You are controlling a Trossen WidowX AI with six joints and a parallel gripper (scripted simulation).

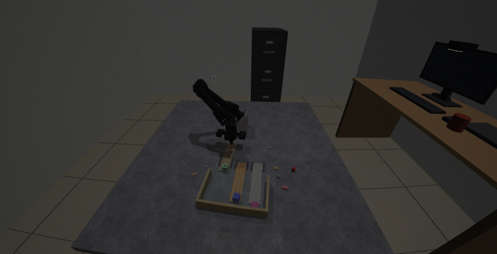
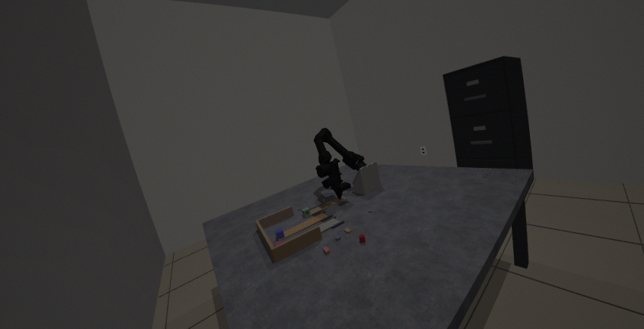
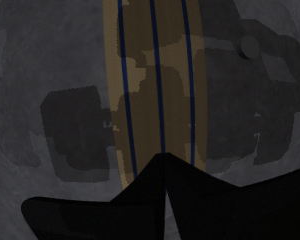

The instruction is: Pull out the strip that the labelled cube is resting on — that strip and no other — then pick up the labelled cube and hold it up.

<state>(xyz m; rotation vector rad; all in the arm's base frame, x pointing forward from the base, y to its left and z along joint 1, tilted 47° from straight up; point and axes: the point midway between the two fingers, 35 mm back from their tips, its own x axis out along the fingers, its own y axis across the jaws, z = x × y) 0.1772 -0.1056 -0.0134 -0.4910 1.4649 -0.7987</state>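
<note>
A green cube (image 1: 224, 167) (image 2: 305, 211) with a dark mark on top sits on the front end of a wooden strip (image 1: 228, 156) (image 2: 329, 205) (image 3: 142, 110) with blue lines. This strip reaches back out of the low-walled frame. My gripper (image 1: 231, 143) (image 2: 339, 197) (image 3: 162, 160) is shut, nothing between its fingers, tips down at the strip's back end; whether they touch it is hard to tell. A blue cube (image 1: 236, 197) (image 2: 279, 234) sits on an orange-dotted strip (image 1: 239, 178). A pink cube (image 1: 254, 204) (image 2: 278, 243) sits on the front end of a pale strip (image 1: 256, 182).
A wooden wall (image 1: 231, 207) (image 2: 297, 244) surrounds the strips' front part on three sides. Short dark rails flank the strips. A red cylinder (image 1: 293, 169) (image 2: 361, 238), a pinkish block (image 1: 284, 187) (image 2: 326, 250) and a tan block (image 1: 276, 168) (image 2: 347, 231) lie to the right in the top view.
</note>
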